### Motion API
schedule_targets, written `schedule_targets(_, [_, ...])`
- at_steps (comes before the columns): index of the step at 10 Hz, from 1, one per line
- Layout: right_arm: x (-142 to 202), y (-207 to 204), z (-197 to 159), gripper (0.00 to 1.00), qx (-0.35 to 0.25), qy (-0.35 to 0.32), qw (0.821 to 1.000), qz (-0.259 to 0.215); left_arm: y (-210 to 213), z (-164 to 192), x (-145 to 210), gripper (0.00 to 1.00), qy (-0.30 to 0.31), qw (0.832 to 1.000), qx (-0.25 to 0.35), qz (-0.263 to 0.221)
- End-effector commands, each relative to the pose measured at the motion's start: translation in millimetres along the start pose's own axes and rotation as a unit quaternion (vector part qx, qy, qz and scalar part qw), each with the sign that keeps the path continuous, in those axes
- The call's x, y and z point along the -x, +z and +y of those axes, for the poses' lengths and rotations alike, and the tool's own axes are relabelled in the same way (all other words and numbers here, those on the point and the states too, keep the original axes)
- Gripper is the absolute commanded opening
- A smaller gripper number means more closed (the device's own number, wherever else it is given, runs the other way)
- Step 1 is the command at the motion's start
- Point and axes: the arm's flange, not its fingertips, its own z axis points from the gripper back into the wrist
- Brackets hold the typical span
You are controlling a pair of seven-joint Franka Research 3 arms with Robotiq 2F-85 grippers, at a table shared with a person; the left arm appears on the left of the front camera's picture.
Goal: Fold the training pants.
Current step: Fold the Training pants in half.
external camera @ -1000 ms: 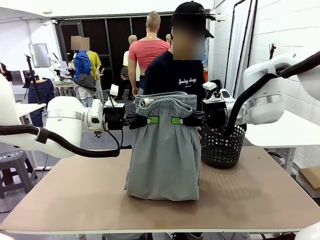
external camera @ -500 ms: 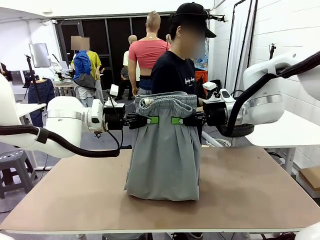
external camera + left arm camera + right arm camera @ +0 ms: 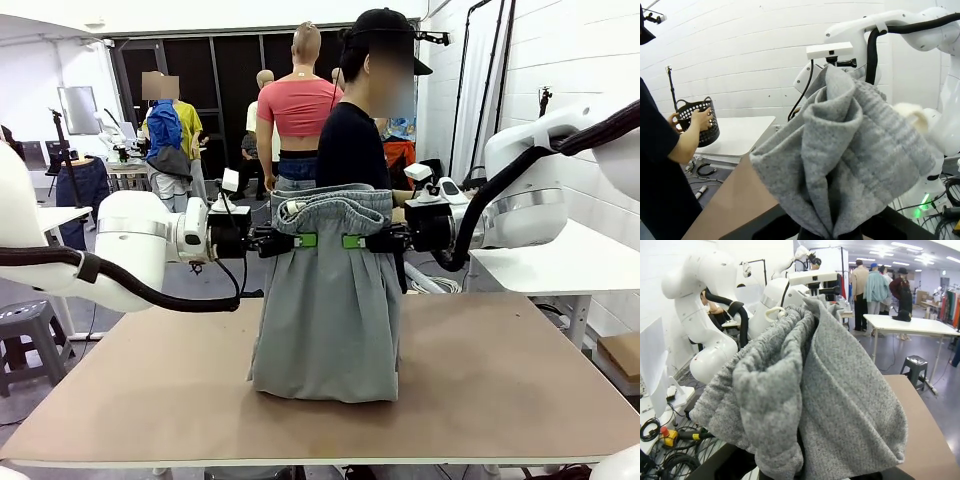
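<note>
The light grey training pants (image 3: pixel 330 310) hang upright between my two arms, and their lower end hangs smooth and flat at the brown table (image 3: pixel 500 380). My left gripper (image 3: pixel 306 240) is shut on the cloth just below the gathered waistband from the left. My right gripper (image 3: pixel 354 241) is shut on it from the right, close beside the left one. In the left wrist view bunched grey cloth (image 3: pixel 850 150) covers the fingers. The right wrist view likewise has folds of the pants (image 3: pixel 805 390) draped over its fingers.
A person in a black shirt (image 3: pixel 350 145) stands behind the pants, turned sideways. Their hand holds a black mesh basket (image 3: pixel 710 137) over a white side table (image 3: pixel 570 265) at the right. The brown table has open room on both sides of the pants.
The person lifted the black mesh basket off the table's far right and turned with it towards the white side table. Both grippers and the pants stayed put.
</note>
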Motion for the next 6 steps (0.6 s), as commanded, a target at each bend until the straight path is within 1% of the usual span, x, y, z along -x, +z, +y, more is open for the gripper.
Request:
schedule_targets(1, [-21, -4, -29, 0.00, -0.017, 0.013, 1.000, -0.001, -8, 31, -15, 0.00, -0.032, 0.999, -0.001, 0.013])
schedule_targets(2, [-34, -8, -44, 0.00, -0.024, 0.024, 0.999, 0.004, -12, 47, -30, 0.00, -0.053, 0.998, -0.003, 0.020])
schedule_targets(3, [-54, -7, -55, 0.00, -0.021, 0.035, 0.999, 0.009, -16, 62, -48, 0.00, -0.069, 0.997, -0.013, 0.017])
schedule_targets(6, [-104, -8, -94, 0.00, -0.004, 0.072, 0.997, 0.006, -10, 99, -83, 0.00, -0.096, 0.994, -0.051, 0.003])
